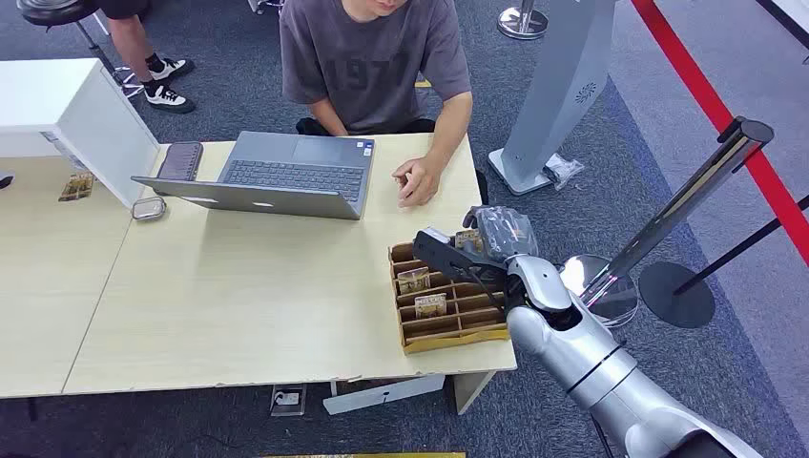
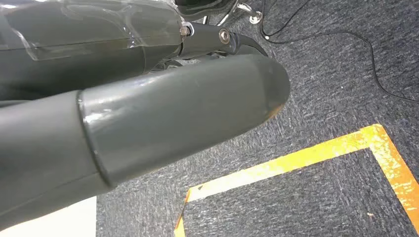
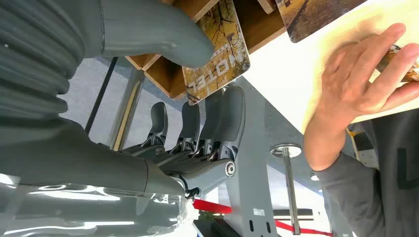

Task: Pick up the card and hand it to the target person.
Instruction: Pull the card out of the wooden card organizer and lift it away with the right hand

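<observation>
The right hand [image 3: 197, 79] is open beside a card [image 3: 217, 52] printed "HOTEL" standing in the slotted wooden tray [image 1: 448, 310] at the bench's [image 1: 238, 305] right front corner, near the seated person's hand [image 1: 417, 179], whose grey shirt reads "197"; the left hand's [image 2: 148, 113] state I cannot tell.

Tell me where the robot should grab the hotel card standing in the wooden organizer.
Best bet is the card's free upper edge, which sticks out above the wooden organizer. Come down from above, thumb on one flat face and fingers on the other, since the slot walls hide its lower part. The right hand is already there.
</observation>
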